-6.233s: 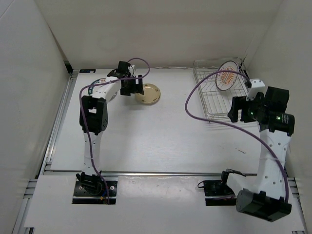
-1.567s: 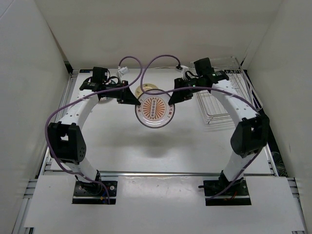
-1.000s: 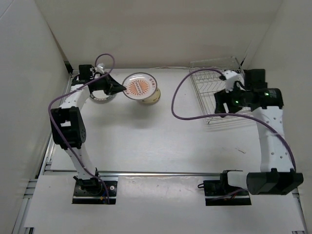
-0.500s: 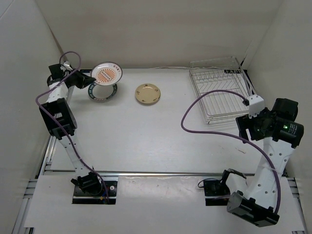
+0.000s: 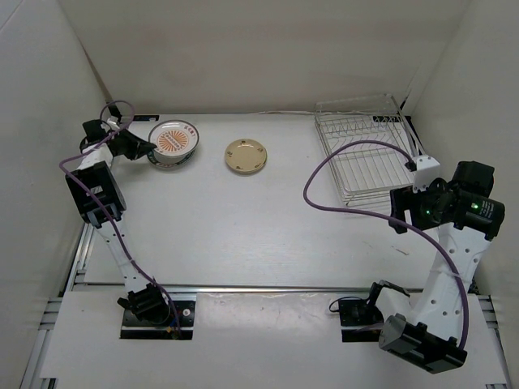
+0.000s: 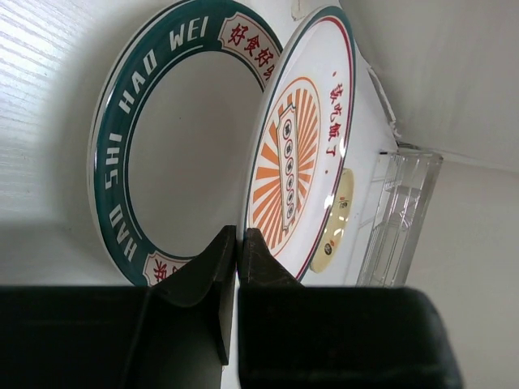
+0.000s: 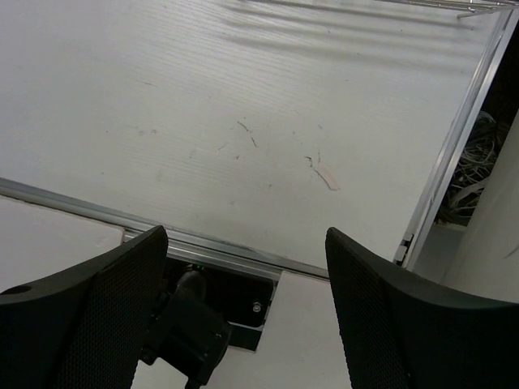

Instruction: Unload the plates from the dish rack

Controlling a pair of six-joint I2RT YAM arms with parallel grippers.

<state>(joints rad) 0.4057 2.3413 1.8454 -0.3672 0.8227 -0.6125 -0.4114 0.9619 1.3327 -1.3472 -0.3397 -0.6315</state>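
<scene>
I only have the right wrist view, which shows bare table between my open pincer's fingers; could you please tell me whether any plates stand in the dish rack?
Observer: None; the dish rack holds no plates in the top view.
Operator: Thank you; where are they, then?
Observer: The left pincer is shut on the rim of the sunburst plate, holding it tilted over the lettered plate at the far left.
Operator: And the third?
Observer: The tan plate lies flat on the table, apart from those two.
</scene>
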